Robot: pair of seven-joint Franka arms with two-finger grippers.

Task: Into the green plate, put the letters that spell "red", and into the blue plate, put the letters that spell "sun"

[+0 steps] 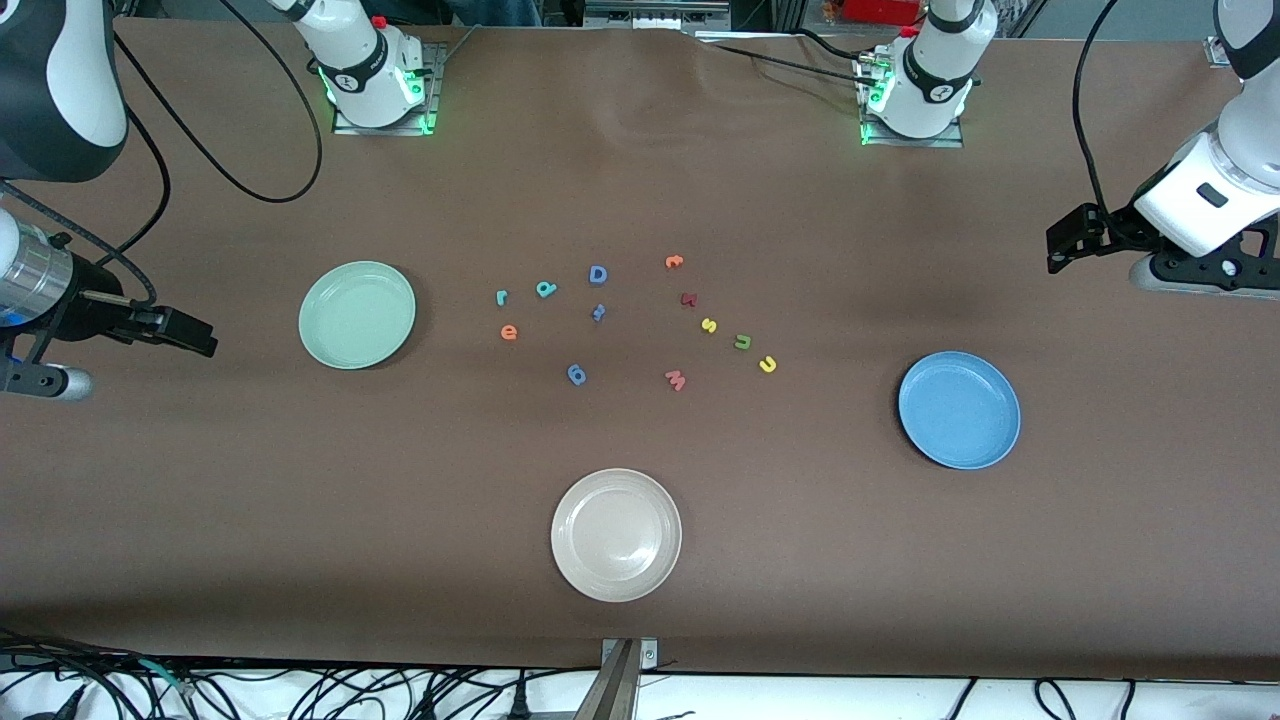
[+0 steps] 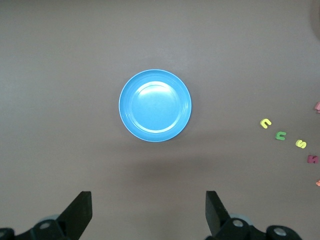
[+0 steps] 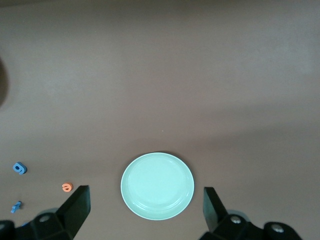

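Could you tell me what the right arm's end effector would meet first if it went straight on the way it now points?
Probably the bare brown table: the open right end effector points almost straight down, with the green plate off to the side, though depth is unclear.

Three plates sit on the worktop (image 1: 640, 180): one green plate (image 1: 357, 314), one blue plate (image 1: 959, 409), one cream-white plate (image 1: 616, 534). Twelve foam letters (image 1: 598, 312) lie scattered between the green and blue plates.

I see the brown table (image 1: 640, 180) carrying scattered foam letters (image 1: 598, 312) and green plate (image 1: 357, 314), blue plate (image 1: 959, 409) and cream-white plate (image 1: 616, 534).
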